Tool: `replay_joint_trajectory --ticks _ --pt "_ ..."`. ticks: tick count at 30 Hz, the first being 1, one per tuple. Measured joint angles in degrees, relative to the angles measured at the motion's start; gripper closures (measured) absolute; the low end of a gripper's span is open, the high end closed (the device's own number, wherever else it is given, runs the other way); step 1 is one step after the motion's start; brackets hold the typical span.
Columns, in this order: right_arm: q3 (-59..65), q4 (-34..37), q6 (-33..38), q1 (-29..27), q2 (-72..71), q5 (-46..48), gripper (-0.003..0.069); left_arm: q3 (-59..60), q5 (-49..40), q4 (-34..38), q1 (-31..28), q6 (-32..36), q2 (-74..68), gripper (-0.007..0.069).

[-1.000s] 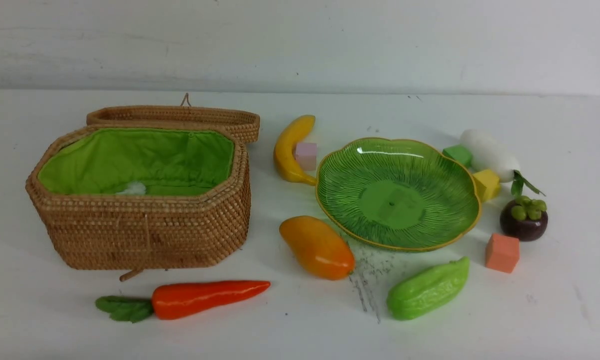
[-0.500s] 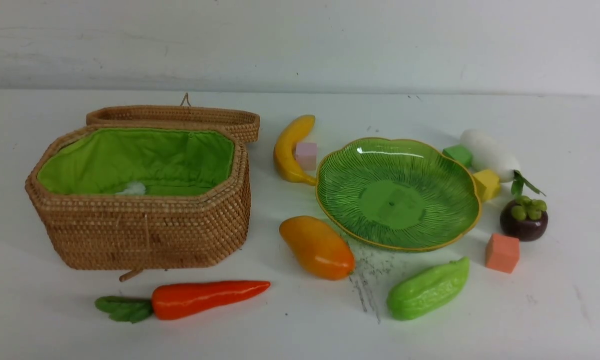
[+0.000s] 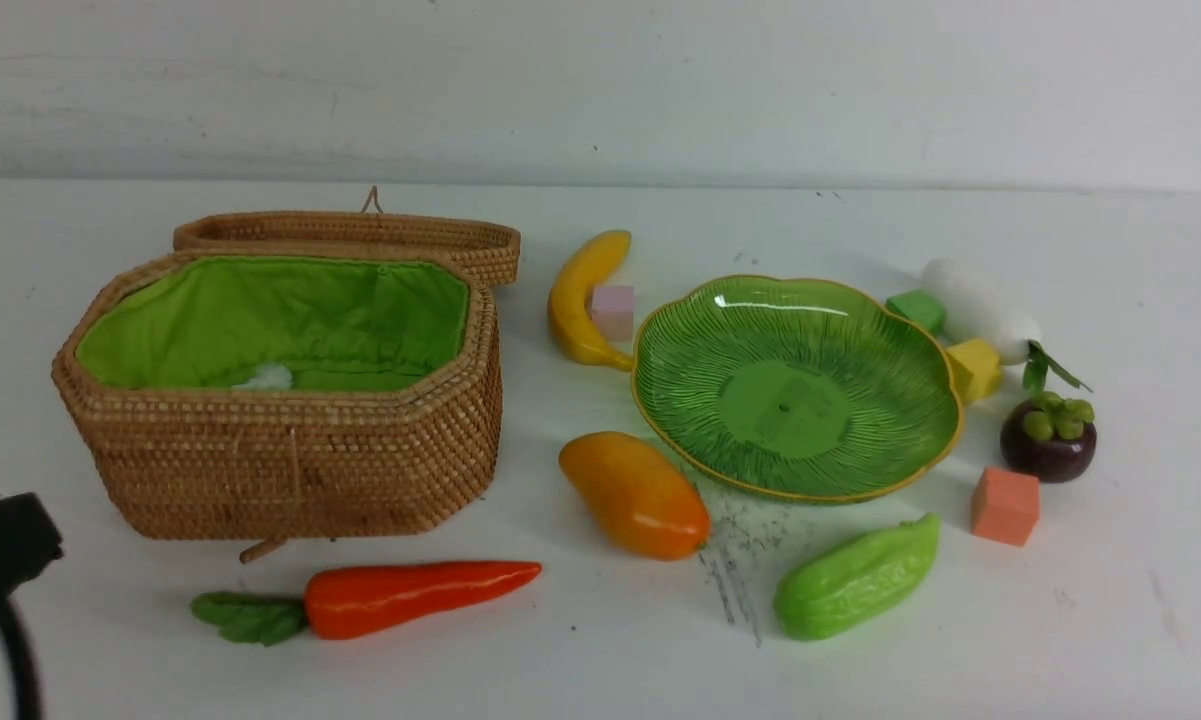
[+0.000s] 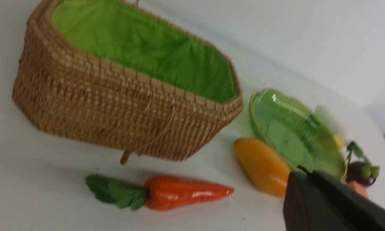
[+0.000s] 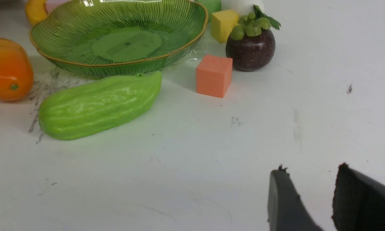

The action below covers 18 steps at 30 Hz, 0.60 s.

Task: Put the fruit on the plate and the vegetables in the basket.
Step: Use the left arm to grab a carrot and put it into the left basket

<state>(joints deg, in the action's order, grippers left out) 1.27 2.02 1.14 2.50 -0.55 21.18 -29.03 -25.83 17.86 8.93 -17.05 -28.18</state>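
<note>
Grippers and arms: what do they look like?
Matte black. The right gripper has two flat, tapering fingers with rough tips. The left gripper shows as a dark wedge, blurred. In the front view, only a boxy black piece of the left arm shows, with a black cable looping below.

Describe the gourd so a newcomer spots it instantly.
Find the green plate right of the wicker basket. The gourd lies on the table before its near rim. Unlike the smooth mango and orange cube nearby, it is bumpy and light green.
</note>
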Motion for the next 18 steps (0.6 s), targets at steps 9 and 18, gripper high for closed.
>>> replay_joint_trajectory --ticks 9,18 --pt "0.3 8.6 -5.8 0.0 0.0 -3.6 0.0419 -10.0 -17.2 7.2 0.0 14.3 -12.1 0.0638" --pt "0.3 29.4 -14.9 0.0 0.0 -15.3 0.0421 -13.9 -22.6 11.1 0.0 23.1 -18.7 0.0638"
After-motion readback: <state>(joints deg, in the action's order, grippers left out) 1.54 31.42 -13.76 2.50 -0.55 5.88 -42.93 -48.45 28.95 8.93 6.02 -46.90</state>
